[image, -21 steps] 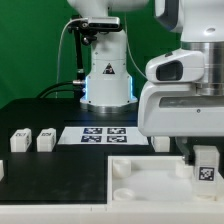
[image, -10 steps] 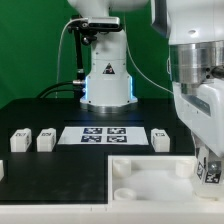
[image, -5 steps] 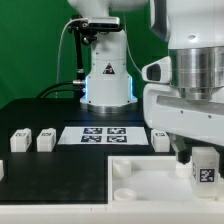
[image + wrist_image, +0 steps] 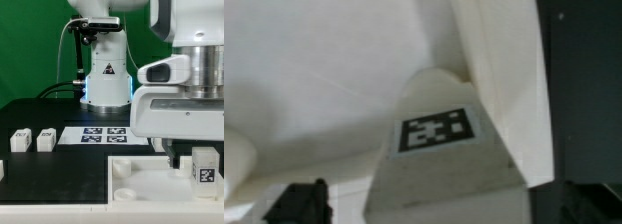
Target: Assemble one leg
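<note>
Out by the bench's edge on the exterior view's left: one block (image 4: 18,141), a second block (image 4: 45,139) just beside it. Middle: the marker board (image 4: 105,133) lies flat, the white tray (image 4: 150,185) nearer. At the near corner on that view's right, the leg (image 4: 205,167) stands upright, tag showing, between the fingers (image 4: 299,202) of my end effector (image 4: 438,203). It is loose, not clamped.

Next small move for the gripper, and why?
Probably close firmly on the small white tagged block leg and twist it down. It stands upright between the fingers of the gripper, at the large flat white tray part. The wrist view shows a gap beside one finger.
</note>
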Robot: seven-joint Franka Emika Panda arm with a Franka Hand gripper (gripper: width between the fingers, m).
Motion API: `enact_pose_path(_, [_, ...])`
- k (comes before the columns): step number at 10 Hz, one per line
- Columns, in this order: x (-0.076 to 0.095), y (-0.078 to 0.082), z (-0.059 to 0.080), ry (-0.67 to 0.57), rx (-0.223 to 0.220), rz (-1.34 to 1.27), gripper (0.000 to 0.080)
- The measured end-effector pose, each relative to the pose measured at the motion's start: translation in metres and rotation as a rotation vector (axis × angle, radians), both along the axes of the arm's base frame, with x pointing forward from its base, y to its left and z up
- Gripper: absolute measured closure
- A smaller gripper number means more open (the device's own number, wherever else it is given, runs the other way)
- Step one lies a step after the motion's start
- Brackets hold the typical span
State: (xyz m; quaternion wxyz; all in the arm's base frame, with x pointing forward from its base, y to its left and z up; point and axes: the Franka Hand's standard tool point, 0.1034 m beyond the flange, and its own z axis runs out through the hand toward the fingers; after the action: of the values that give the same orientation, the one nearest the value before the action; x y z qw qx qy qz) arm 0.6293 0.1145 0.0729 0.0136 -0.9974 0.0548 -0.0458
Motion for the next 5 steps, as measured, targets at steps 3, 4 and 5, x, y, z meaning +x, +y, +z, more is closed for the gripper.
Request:
enact_pose_path(3, [0.0001, -0.0012, 0.0008, -0.001, -0.002, 0.06, 0.0303])
enact_pose_path(4, [0.0001, -0.0013, 0.0008, 0.0, -0.002, 0.058, 0.0303])
enact_pose_path(5, [0.0, -0.001, 0.0005, 0.001, 0.004, -0.001, 0.0438])
